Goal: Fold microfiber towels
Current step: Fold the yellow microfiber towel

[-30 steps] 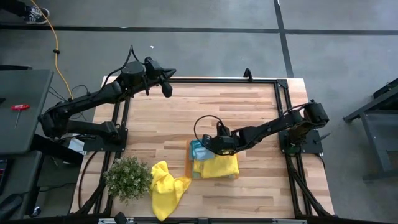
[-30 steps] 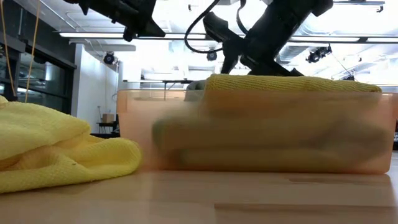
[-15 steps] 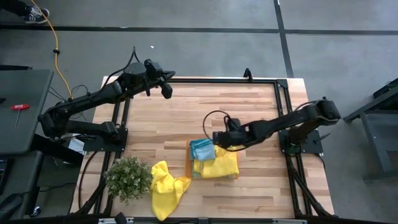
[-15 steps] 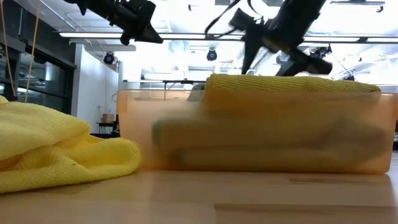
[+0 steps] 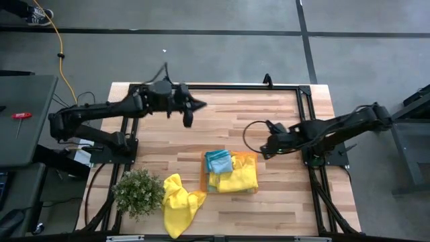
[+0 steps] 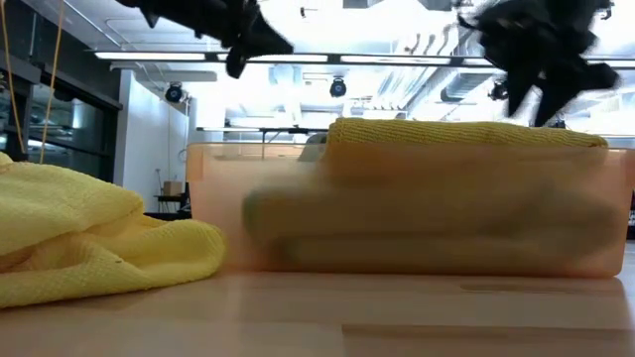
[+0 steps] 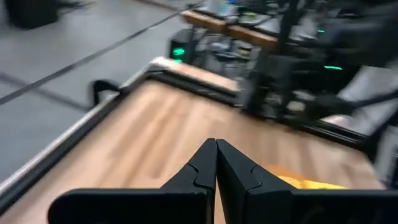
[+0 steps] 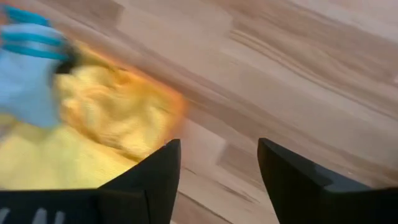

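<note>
Right gripper (image 5: 263, 146) fingers spread wide, holding nothing, above bare table (image 5: 269, 107) just off the right edge of the orange tray (image 5: 252, 156). Folded yellow towel (image 5: 236, 179) and teal towel (image 5: 218, 161) stacked in tray, near table's front edge. Crumpled yellow towel (image 5: 180, 202) at front edge beside plant (image 5: 138, 192). Left gripper (image 5: 187, 119) closed, empty, over back part of table, just left of middle.

grey floor (image 5: 222, 54), dark seam lines; bright ceiling strip lights (image 6: 327, 57).
</note>
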### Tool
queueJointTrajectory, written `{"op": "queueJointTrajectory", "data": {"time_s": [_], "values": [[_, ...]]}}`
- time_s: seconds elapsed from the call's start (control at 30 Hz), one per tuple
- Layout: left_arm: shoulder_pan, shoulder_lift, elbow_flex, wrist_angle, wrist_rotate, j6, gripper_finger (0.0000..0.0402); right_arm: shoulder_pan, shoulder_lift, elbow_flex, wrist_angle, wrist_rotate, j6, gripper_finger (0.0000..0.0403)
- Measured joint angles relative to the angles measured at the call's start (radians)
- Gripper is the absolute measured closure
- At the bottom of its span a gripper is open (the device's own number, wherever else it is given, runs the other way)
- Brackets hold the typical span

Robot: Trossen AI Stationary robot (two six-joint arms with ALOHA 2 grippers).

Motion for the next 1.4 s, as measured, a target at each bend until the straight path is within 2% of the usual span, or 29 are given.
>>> {"op": "queueJointTrajectory", "data": {"time_s": [0.1,0.23,0.4,0.53,0.7,0.83,0.97,1.03,1.2,1.27,1.4], "values": [[-0.106,0.042,0.0,0.075,-0.003,0.006,0.0401,0.0,-0.123,-0.129,0.036,-0.012,0.034,0.0208],[-0.241,0.111,0.001,0.244,-0.01,-0.011,0.0401,-0.014,-0.28,-0.285,0.214,0.017,0.037,0.0214],[-0.358,0.187,0.0,0.308,-0.075,-0.033,0.0401,-0.061,-0.417,-0.433,0.473,0.029,-0.13,0.0215],[-0.402,0.198,0.0,0.253,-0.183,-0.103,0.0401,-0.097,-0.48,-0.487,0.593,0.016,-0.294,0.0215],[-0.416,0.155,0.0,0.092,-0.275,-0.159,0.0383,-0.147,-0.512,-0.49,0.65,-0.004,-0.456,0.0215],[-0.412,0.111,0.001,-0.096,-0.28,-0.196,0.0352,-0.179,-0.517,-0.49,0.674,-0.018,-0.501,0.0215],[-0.415,0.088,0.002,-0.352,-0.264,-0.255,0.0304,-0.205,-0.515,-0.49,0.68,-0.019,-0.494,0.0215],[-0.421,0.089,0.001,-0.48,-0.231,-0.285,0.0277,-0.211,-0.515,-0.49,0.68,-0.025,-0.494,0.0215],[-0.438,0.143,0.0,-0.681,-0.082,-0.376,0.0218,-0.211,-0.515,-0.49,0.677,-0.024,-0.494,0.0215],[-0.44,0.181,0.002,-0.708,-0.005,-0.417,0.0203,-0.211,-0.515,-0.49,0.676,-0.024,-0.495,0.0215],[-0.44,0.283,0.001,-0.754,0.085,-0.515,0.0194,-0.211,-0.515,-0.49,0.672,-0.018,-0.494,0.0215]]}}
